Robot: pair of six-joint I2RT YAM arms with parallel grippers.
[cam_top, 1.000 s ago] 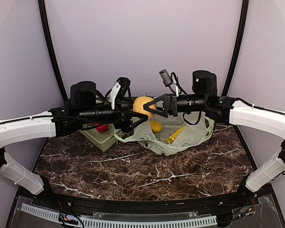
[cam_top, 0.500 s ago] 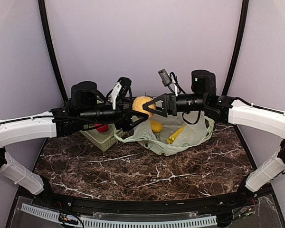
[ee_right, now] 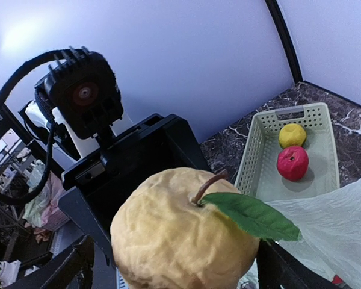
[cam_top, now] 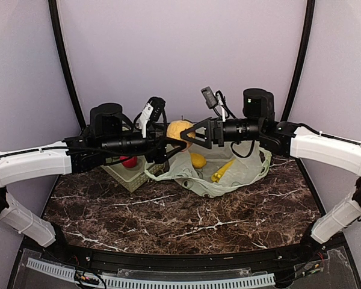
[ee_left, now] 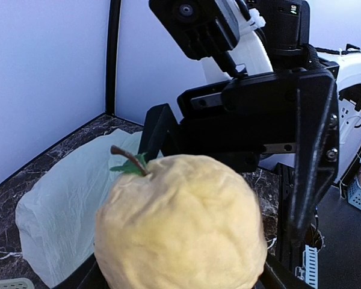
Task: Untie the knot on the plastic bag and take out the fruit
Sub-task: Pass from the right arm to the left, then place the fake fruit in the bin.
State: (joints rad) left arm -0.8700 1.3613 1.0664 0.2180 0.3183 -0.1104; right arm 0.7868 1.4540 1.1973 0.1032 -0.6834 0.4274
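A big yellow round fruit (cam_top: 179,130) with stem and leaf hangs in the air between both grippers, above the table's back. My left gripper (cam_top: 167,143) is shut on it; in the left wrist view the fruit (ee_left: 180,229) fills the space between the jaws. My right gripper (cam_top: 191,133) stands open around the same fruit (ee_right: 180,241), with a gap on one side. The plastic bag (cam_top: 231,177) lies open and flat below, with a banana (cam_top: 222,170) and a small yellow-orange fruit (cam_top: 197,160) on it. No knot shows.
A pale green perforated basket (cam_top: 125,176) stands at the back left under my left arm, holding a red apple (ee_right: 292,162) and a small yellow fruit (ee_right: 292,135). The dark marble table (cam_top: 180,217) has curved black posts at the back corners.
The yellow fruit and both grippers have hardly moved. The bag and basket have not moved.
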